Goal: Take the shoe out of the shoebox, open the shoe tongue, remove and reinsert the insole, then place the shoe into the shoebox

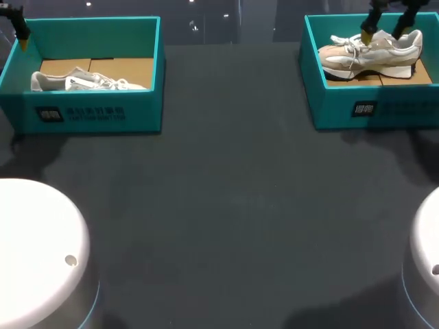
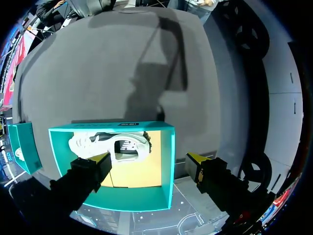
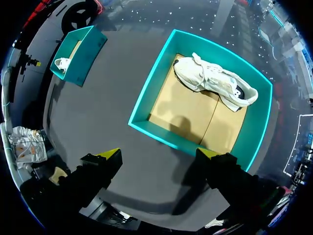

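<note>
Two teal shoeboxes stand at the table's far corners. The left shoebox [image 1: 89,113] [image 2: 139,199] holds a white shoe [image 1: 82,82] [image 2: 110,144] standing on its sole. My left gripper [image 1: 22,38] [image 2: 148,159] hangs open high over that box's outer end, nothing between its fingers. The right shoebox [image 1: 384,106] [image 3: 149,90] holds a beige and white shoe [image 1: 370,53] [image 3: 215,81] upright against one wall. My right gripper [image 1: 383,34] [image 3: 159,153] hangs open well above this box, straddling a wall opposite the shoe and holding nothing.
Dark table top [image 1: 226,192] stretches between and in front of the boxes. The white round bases of my arms [image 1: 34,253] [image 1: 425,247] stand at the near corners. In the right wrist view the left shoebox [image 3: 78,54] shows far off.
</note>
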